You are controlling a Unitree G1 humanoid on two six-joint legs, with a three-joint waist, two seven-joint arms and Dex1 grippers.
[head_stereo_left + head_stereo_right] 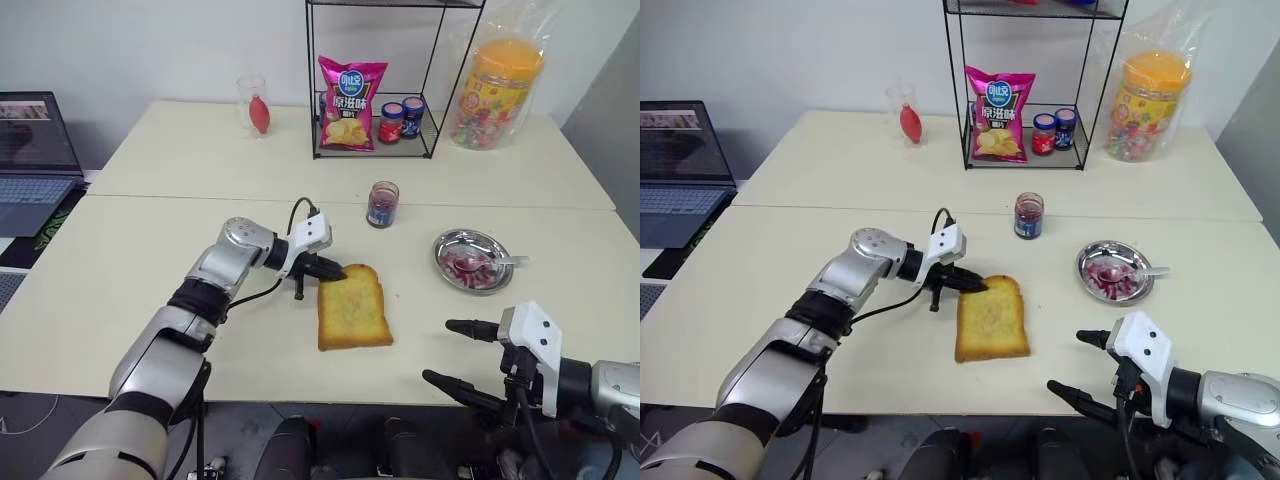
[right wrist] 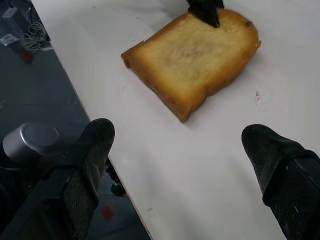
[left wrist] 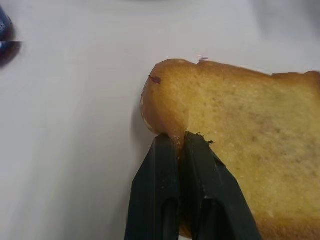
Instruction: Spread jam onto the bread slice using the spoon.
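Bread slice (image 1: pixel 353 307): you have it flat on the counter (image 1: pixel 150 300), near the front edge. Left gripper (image 1: pixel 335 270): fingers pinched together on the slice's far left corner. Right gripper (image 1: pixel 458 352): fingers spread wide, empty, near the counter's front edge. Jam jar (image 1: pixel 382 204): upright beyond the slice. Spoon (image 1: pixel 497 262): lying in the jam-smeared metal dish (image 1: pixel 472 260), right of the slice.

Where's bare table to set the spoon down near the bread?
Free: the strip between the bread slice and the steel dish, and the wide stretch left of the left gripper. Crowded: the wire rack with chip bag and the candy tub.
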